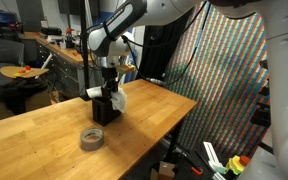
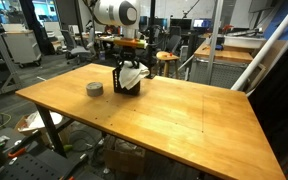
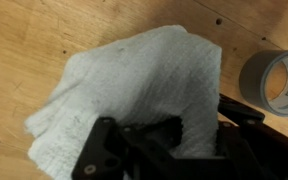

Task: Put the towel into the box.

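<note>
Room: busy lab or workshop, with benches, chairs and equipment behind the work area; in an exterior view a tall, multicoloured woven panel (image 1: pixel 224 70) stands just past the table's far edge.
Surface: long wooden table (image 1: pixel 44 125) (image 2: pixel 194 125) (image 3: pixel 24 40), mostly bare planks; the action sits near one end.
Arm: the white Panda reaches down from above, its gripper (image 1: pixel 108 88) (image 2: pixel 130 64) (image 3: pixel 189 140) hanging right over the box.
Box: small black box (image 1: pixel 103 110) (image 2: pixel 123 86) stands upright on the table directly beneath the wrist.
Towel: white cloth towel (image 1: pixel 118 99) (image 2: pixel 134 76) (image 3: pixel 134 85) sits at the top of the box. In both exterior views it spills over one side of the rim rather than lying inside. From the wrist it fills most of the frame, crumpled, with the tabletop showing around it.
Pincer: black fingers (image 3: pixel 109 150) show at the bottom of the wrist view with the towel running in between them. The cloth and dark shapes hide the tips, so whether they are clamping the towel or standing free cannot be told.
Neighbour: a roll of grey duct tape (image 1: pixel 91 138) (image 2: pixel 95 89) (image 3: pixel 279 80) lies flat on the table near the box, apart from it and not touching the towel.
Obstructions: the tape roll is the only loose item close by. The box rim itself is where the towel's overhanging fold hangs.
</note>
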Robot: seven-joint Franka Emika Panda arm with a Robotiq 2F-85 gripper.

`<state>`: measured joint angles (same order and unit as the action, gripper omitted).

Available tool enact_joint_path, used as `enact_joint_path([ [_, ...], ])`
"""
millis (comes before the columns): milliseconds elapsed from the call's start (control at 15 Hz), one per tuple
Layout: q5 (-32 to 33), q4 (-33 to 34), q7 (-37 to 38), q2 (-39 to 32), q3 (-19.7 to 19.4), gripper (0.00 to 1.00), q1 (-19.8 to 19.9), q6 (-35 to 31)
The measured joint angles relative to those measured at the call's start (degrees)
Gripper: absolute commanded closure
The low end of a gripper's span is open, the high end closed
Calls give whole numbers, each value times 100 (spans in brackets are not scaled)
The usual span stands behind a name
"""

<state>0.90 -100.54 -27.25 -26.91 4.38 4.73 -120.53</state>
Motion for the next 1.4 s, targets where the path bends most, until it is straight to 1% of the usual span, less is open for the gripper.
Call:
enact_joint_path([
  [333,1,179,-269,-263,163,96,-32,110],
  [733,1,451,-450,-416,165,96,-22,437],
  [800,1,491,-471,-443,165,94,-19,486],
  [867,-2,518,-493,-460,165,71,-13,540],
  [1000,-8,544,-520,-474,165,69,1,597],
  [1067,-8,553,-521,-474,164,63,5,628],
  [1267,-7,552,-518,-450,140,38,7,733],
  [1400,-7,550,-507,-408,122,25,7,804],
])
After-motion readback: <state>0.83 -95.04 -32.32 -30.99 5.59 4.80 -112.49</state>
